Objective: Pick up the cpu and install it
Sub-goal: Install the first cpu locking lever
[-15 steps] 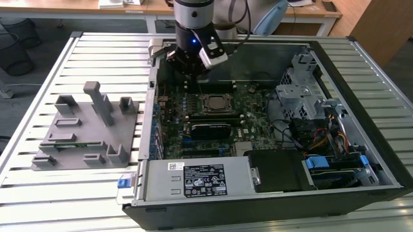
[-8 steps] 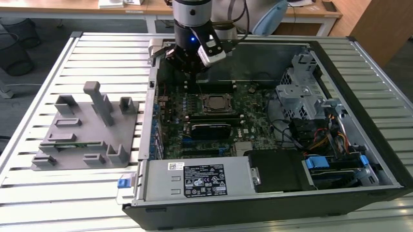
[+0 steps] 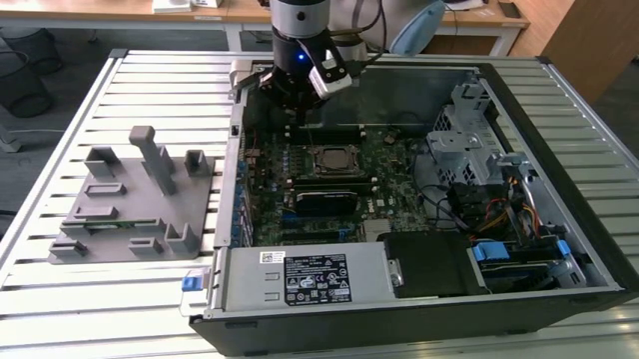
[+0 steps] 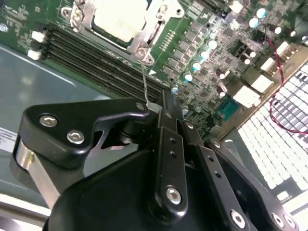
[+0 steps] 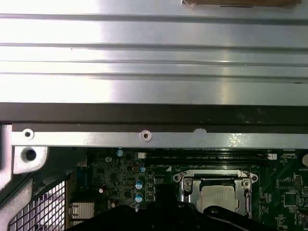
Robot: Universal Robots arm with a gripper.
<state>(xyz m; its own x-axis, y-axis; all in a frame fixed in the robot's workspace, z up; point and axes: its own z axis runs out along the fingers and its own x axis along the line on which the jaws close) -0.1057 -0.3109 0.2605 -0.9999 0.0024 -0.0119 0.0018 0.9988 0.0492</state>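
The cpu (image 3: 334, 159) lies flat in its socket on the motherboard inside the open computer case, its pale metal top (image 4: 120, 19) framed by the socket bracket (image 5: 219, 198). My gripper (image 3: 299, 112) hangs over the board just beyond the socket, on its far side in the exterior view. In the second wrist view a thin metal socket lever (image 4: 144, 79) rises from the socket's corner to the gripper (image 4: 156, 107), whose black fingers are shut on nothing.
A grey plastic fixture (image 3: 130, 202) with upright posts stands on the slatted table at the exterior view's left. Inside the case are a black block (image 3: 325, 200) beside the socket, a power supply (image 3: 299, 277) at the front and a metal drive cage (image 3: 465, 142) with cables at the right.
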